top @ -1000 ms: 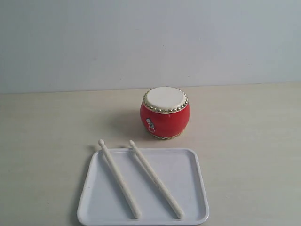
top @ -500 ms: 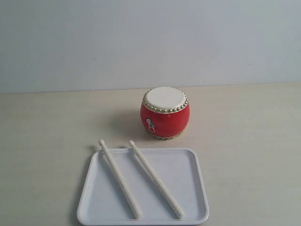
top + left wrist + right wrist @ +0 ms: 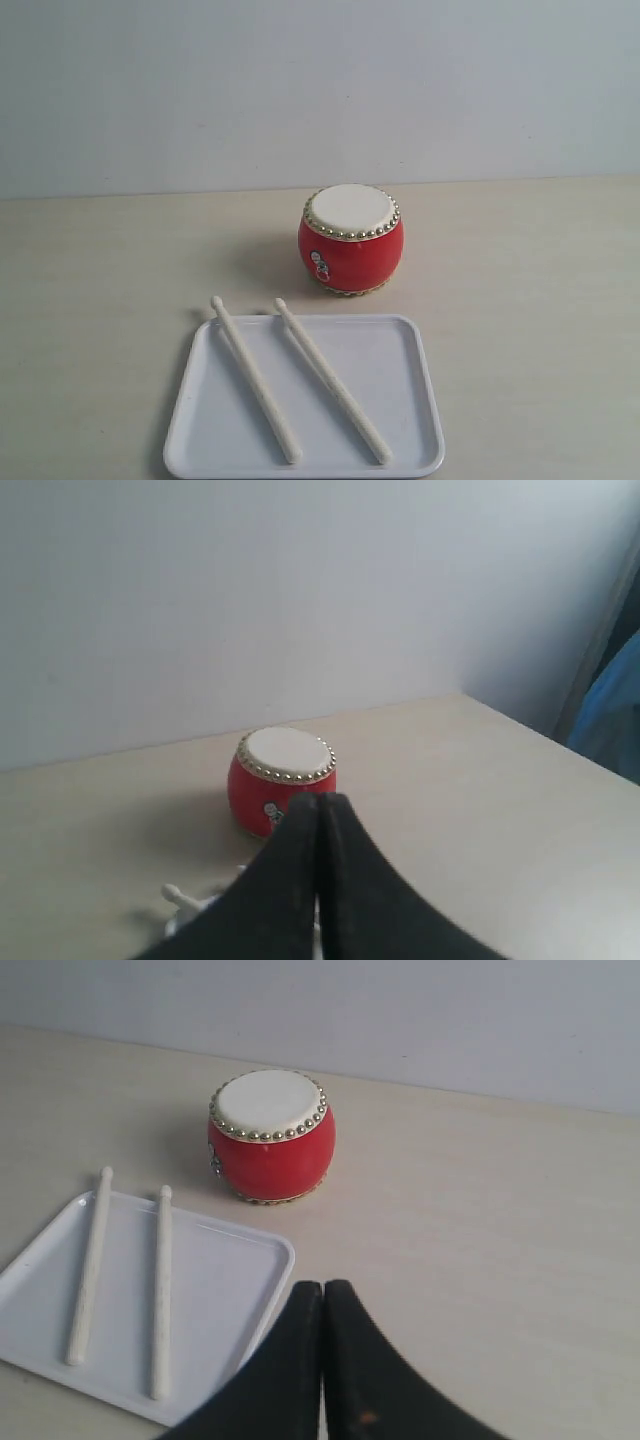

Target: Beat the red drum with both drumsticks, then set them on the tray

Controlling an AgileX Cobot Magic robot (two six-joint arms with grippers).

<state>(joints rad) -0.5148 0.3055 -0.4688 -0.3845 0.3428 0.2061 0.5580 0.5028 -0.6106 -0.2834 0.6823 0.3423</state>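
The red drum (image 3: 351, 240) stands upright on the table behind the tray, also in the left wrist view (image 3: 282, 780) and the right wrist view (image 3: 272, 1136). The white tray (image 3: 400, 350) lies in front of it. Both drumsticks lie on the tray side by side, one to the left (image 3: 253, 378) and one to the right (image 3: 330, 379), tips toward the drum and just past the rim. My left gripper (image 3: 318, 802) is shut and empty, held back from the drum. My right gripper (image 3: 323, 1288) is shut and empty, held well above the table. Neither arm shows in the exterior view.
A plain pale wall rises behind the light wooden table (image 3: 520, 300). In the left wrist view something blue (image 3: 615, 720) shows past the table's far edge.
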